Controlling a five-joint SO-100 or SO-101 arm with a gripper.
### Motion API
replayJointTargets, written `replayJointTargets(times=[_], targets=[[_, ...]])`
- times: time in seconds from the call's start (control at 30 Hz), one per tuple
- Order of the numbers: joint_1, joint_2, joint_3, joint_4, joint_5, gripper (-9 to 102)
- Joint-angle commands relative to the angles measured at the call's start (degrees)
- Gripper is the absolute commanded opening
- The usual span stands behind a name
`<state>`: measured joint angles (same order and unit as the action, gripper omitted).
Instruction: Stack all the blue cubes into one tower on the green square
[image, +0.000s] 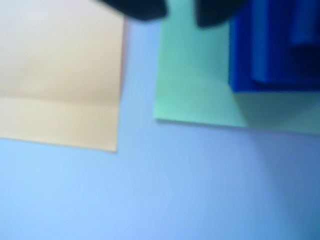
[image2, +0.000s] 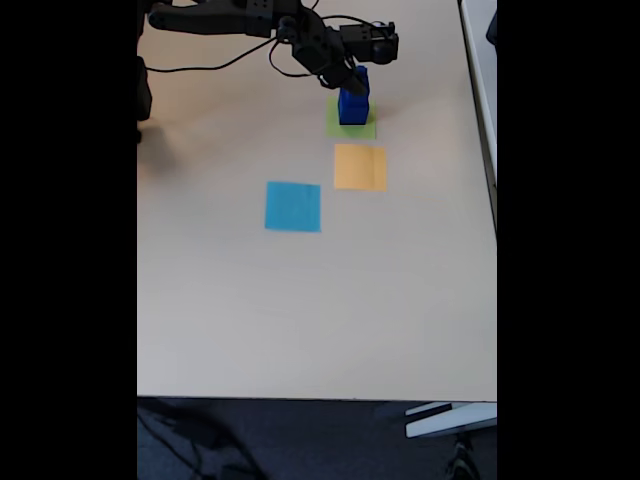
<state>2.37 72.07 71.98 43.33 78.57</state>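
Looking down, we see the tool (image2: 357, 84) at the tower's (image2: 353, 103) top on the green square (image2: 351, 129), at the table's (image2: 300, 300) twelve o'clock; it holds nothing, but whether it is open or shut we cannot tell.

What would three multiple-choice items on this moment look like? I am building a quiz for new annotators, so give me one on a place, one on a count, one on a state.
1. Where does the tower stand?
A. on the green square
B. on the orange square
C. on the bare table

2. How many flat coloured squares lie on the table in the fixed view?
A. two
B. three
C. four

3. Where is the gripper?
A. resting on the light blue square
B. at the tower's top
C. at the table's near edge

Key: 1 A, green paper shows around the tower's base; 2 B, green, orange and light blue; 3 B, its tip is at the tower's top cube.
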Motion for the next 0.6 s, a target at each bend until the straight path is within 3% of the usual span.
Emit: replayJointTargets(times=[0.0,0.57], targets=[[-0.18,0.70,-4.48,-1.32,-0.26,0],[-0.53,0.09,-4.57,-2.02,0.70,0]])
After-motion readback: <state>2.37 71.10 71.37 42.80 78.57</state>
